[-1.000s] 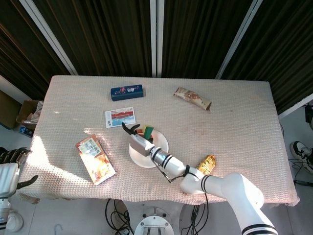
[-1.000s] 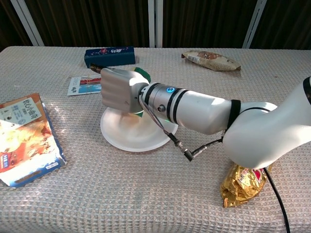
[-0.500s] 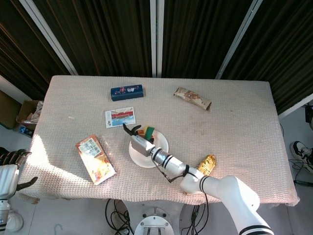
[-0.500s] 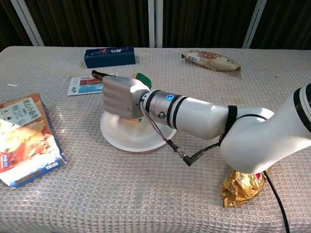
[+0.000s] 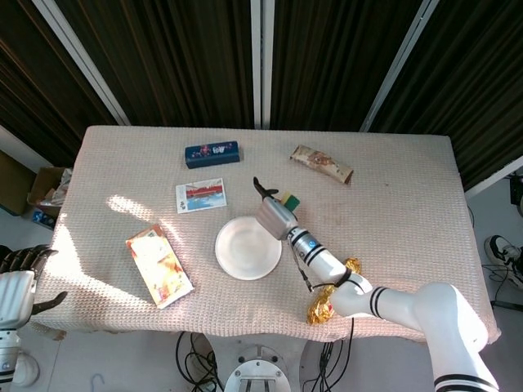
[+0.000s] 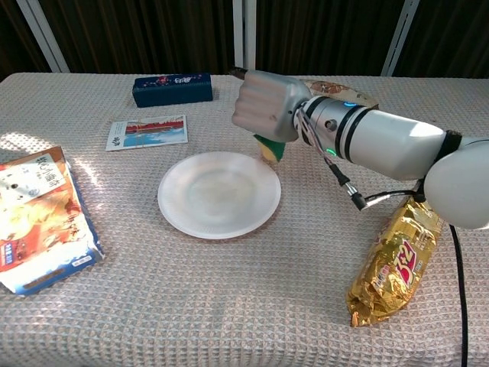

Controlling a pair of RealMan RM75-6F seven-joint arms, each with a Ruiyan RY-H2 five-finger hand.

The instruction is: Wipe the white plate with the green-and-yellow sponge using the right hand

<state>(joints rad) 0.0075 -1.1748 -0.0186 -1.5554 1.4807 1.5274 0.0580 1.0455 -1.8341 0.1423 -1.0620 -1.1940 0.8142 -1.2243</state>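
Observation:
The white plate [image 5: 248, 247] [image 6: 218, 194] lies bare in the middle of the table. My right hand [image 5: 273, 211] [image 6: 267, 107] hangs above the table just past the plate's far right rim. Its fingers grip the green-and-yellow sponge [image 5: 288, 199] [image 6: 270, 148], which pokes out below the fist and stands clear of the plate. My left hand [image 5: 18, 282] stays low beyond the table's left front corner, holding nothing; only part of it shows in the head view.
A gold snack bag [image 5: 331, 294] [image 6: 393, 262] lies right of the plate by my right forearm. A blue box [image 6: 172, 88], a postcard [image 6: 147, 131], a colourful snack pack [image 6: 38, 214] and a brown wrapper [image 6: 340, 93] lie around.
My right hand has lifted off the plate with the sponge and swung to the right and back. The gold bag still lies partly covered. The left hand has not moved.

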